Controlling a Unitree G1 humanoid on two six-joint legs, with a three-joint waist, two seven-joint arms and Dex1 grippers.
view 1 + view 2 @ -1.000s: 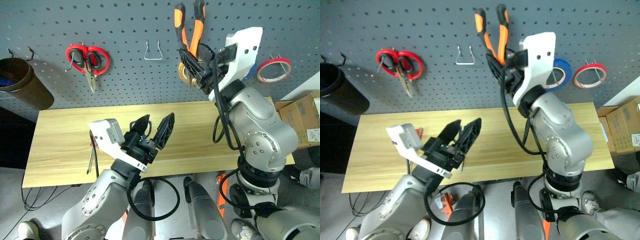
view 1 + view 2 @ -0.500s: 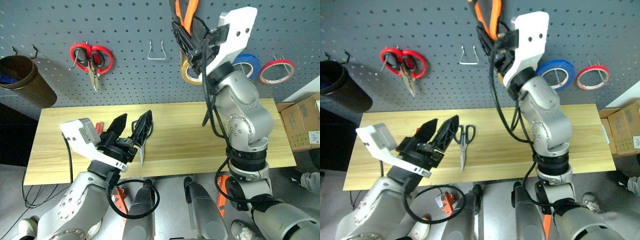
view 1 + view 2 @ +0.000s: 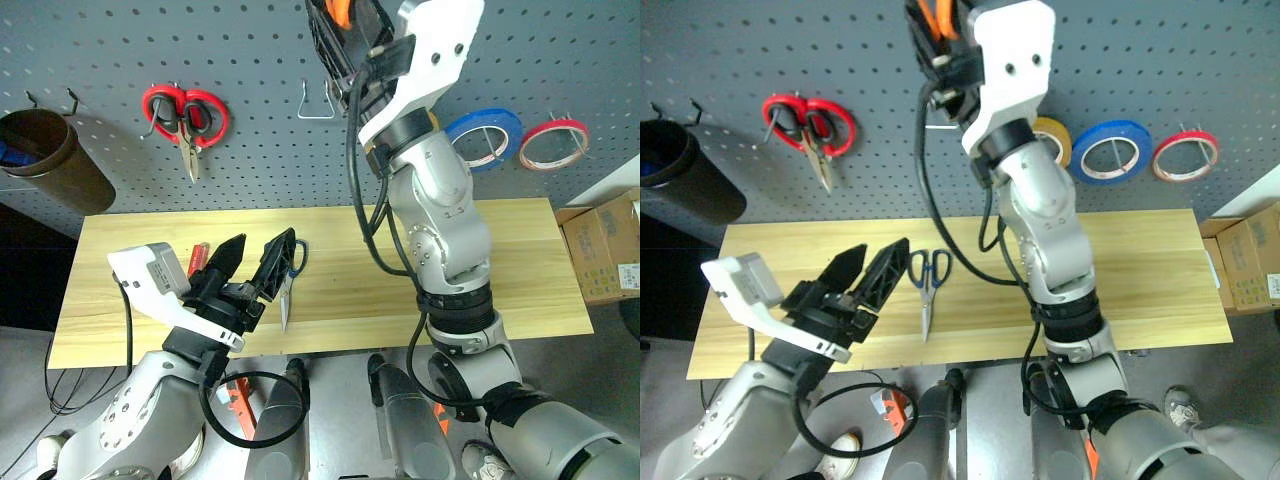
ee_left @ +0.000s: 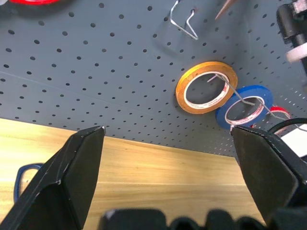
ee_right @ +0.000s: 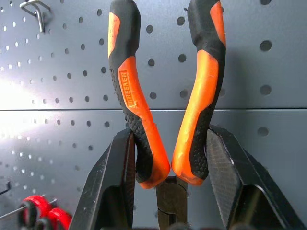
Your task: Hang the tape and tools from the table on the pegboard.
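Observation:
My right gripper point(image 5: 168, 143) is raised in front of the grey-blue pegboard point(image 3: 100, 50), shut on the pliers point(image 5: 139, 110) just above their joint, with the orange-and-black handles pointing up past the fingers. Lower left, my left gripper point(image 3: 255, 265) hovers open over the wooden table point(image 3: 520, 270), holding nothing. The dark-blue-handled scissors point(image 3: 928, 280) lie flat on the table just right of it. Partly hidden behind the left gripper is the red handle of the screwdriver point(image 3: 197, 258). The thin red tape ring point(image 3: 553, 143) hangs on a pegboard hook at the far right.
On the pegboard hang red-handled scissors point(image 3: 185, 115), a bare wire hook point(image 3: 315, 100), a yellow roll point(image 3: 1052, 140) and a blue roll point(image 3: 483, 137). A brown cup point(image 3: 40, 160) is mounted at the far left. A cardboard box point(image 3: 610, 250) stands past the table's right end.
My right gripper has carried the pliers up and to the left along the pegboard. The left gripper has shifted left, uncovering the blue scissors on the table.

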